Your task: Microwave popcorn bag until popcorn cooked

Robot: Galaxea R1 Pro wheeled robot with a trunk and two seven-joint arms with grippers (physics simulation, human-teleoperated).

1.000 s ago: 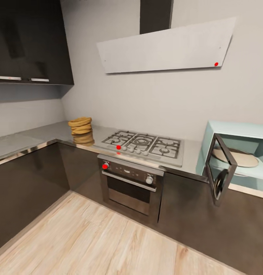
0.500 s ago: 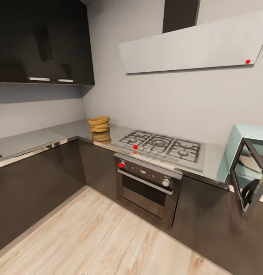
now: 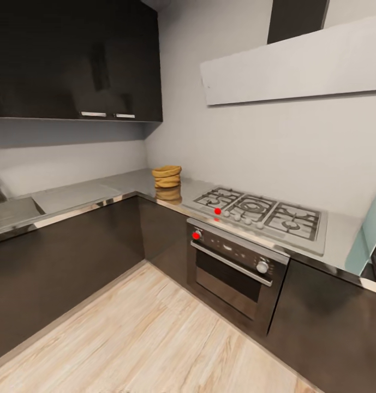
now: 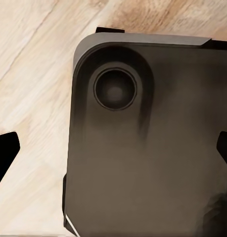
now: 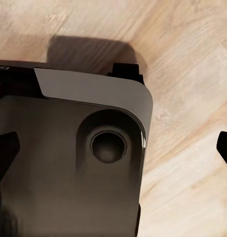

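Grey steel is running along two walls in your head view: the desk [image 3: 78, 194] is wrapping around the corner of the kitchen, shining over dark cabinet fronts. You are looking at the popcorn bag [image 3: 167, 176] sitting upright on that desk near the corner, a tan sack with a rolled rim, its reflection showing in the steel below it. It is standing well apart from the microwave [image 3: 370, 232], of which you are seeing just a pale mint sliver at the right edge of the view, with a dark strip of its door frame below it.

Between the bag and the microwave, the gas hob [image 3: 258, 212] is lying flush in the desk, with a red knob at its front edge. Under it the oven [image 3: 234, 267] is showing a dark glass door, a bar handle and another red knob. A pale slanted hood [image 3: 297, 68] is hanging on the wall above the hob, and black wall cupboards [image 3: 73, 57] are filling the upper left. A sink basin [image 3: 7, 210] is sitting in the desk at the far left edge. The wooden floor [image 3: 133, 338] is spreading pale below.

In both wrist views, you are looking down past the robot's dark base onto the planks. The left pincer [image 4: 118, 150] is standing apart, its black fingertips [image 4: 5, 150] showing at opposite edges of the view. The right pincer [image 5: 115, 148] is likewise spread wide, holding nothing.
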